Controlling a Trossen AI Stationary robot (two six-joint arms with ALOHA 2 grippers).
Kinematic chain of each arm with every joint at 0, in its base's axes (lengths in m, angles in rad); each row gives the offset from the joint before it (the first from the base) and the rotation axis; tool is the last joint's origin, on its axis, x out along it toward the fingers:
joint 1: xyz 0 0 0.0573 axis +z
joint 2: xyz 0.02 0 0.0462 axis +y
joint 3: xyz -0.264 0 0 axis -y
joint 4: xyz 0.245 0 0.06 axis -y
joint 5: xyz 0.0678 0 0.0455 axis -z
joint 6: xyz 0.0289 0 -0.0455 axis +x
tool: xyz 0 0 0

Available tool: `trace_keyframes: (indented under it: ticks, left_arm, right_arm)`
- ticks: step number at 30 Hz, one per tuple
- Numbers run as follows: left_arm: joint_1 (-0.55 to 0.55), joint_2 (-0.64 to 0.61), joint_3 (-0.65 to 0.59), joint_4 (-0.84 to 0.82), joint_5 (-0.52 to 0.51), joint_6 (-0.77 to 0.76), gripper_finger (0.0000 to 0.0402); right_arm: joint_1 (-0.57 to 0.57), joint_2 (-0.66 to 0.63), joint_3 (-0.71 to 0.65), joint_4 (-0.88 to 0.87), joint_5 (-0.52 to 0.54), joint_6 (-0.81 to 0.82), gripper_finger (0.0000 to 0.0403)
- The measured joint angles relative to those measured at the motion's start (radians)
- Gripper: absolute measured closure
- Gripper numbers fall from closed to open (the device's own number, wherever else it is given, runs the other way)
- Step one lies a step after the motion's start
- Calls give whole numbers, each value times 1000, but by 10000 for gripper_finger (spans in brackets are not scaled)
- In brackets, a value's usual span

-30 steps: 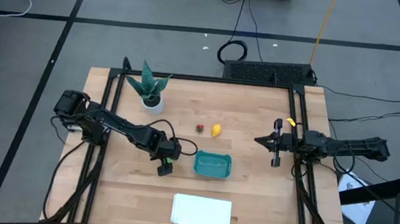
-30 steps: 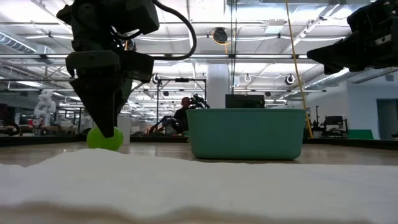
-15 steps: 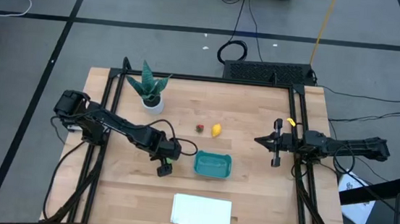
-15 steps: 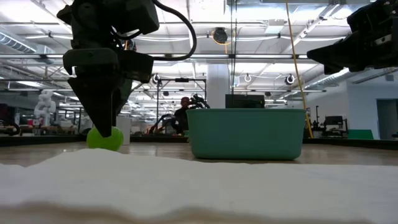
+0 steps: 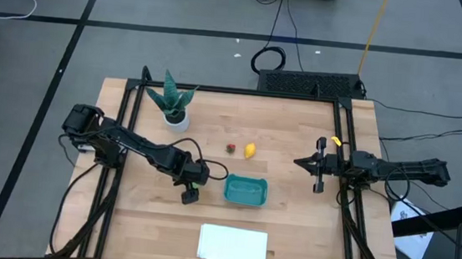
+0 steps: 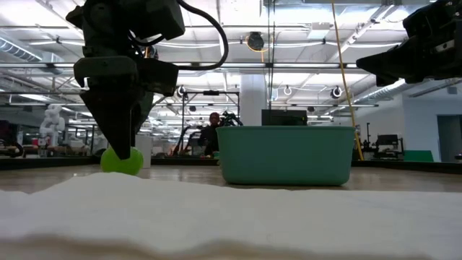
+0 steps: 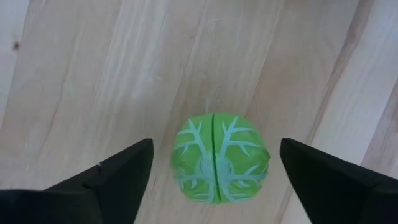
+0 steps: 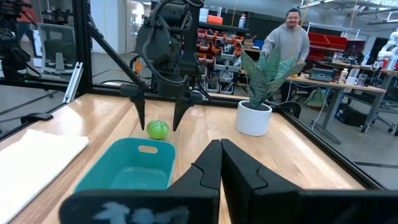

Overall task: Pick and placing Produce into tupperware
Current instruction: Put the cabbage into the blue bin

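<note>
Produce is lying in two spots on the wooden table [image 5: 289, 227]: the light green round piece [image 7: 219, 157] is sitting on the wood just left of the teal tupperware [image 5: 246, 190], while the yellow lemon-like piece [image 5: 249, 150] and the smaller dark red piece [image 5: 231, 148] are resting side by side in the middle of the high view, above the tub and well apart from it. The tupperware itself is sitting slightly below the centre of that frame and looks empty in the right wrist view.

Left gripper [image 5: 190, 195] is hanging over the green piece, pointing straight down at it. Its two dark fingers [image 7: 112, 177] are standing wide apart on either side of the ball with bare wood showing between each finger and the fruit, so nothing is being grasped. In the low view the gripper is filling the upper left of the frame, its tips reaching down in front of the ball.

Right gripper [image 5: 299, 162] is waiting at the right side of the high view, clear of the produce, with its fingers pressed together and holding nothing.

A potted plant [image 5: 174, 102] is standing in the upper left of the table, and a flat white sheet [image 5: 232, 245] is lying near the bottom edge. A person [image 8: 287, 42] is standing in the room beyond the table.
</note>
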Motion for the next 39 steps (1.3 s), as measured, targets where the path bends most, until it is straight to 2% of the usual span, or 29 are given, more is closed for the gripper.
trace_keyframes:
  ticks: [7,16,30,39]
  left_arm:
    - [0,0,0,11,23,-2,123]
    - [0,-2,0,13,24,-1,174]
    - [0,-2,11,2,26,37,182]
    - [10,-2,89,-62,26,109,177]
  right_arm:
    - [0,0,0,0,0,0,403]
    - [0,0,0,0,0,0,403]
    - [0,0,0,1,0,0,403]
    - [0,0,0,2,0,0,403]
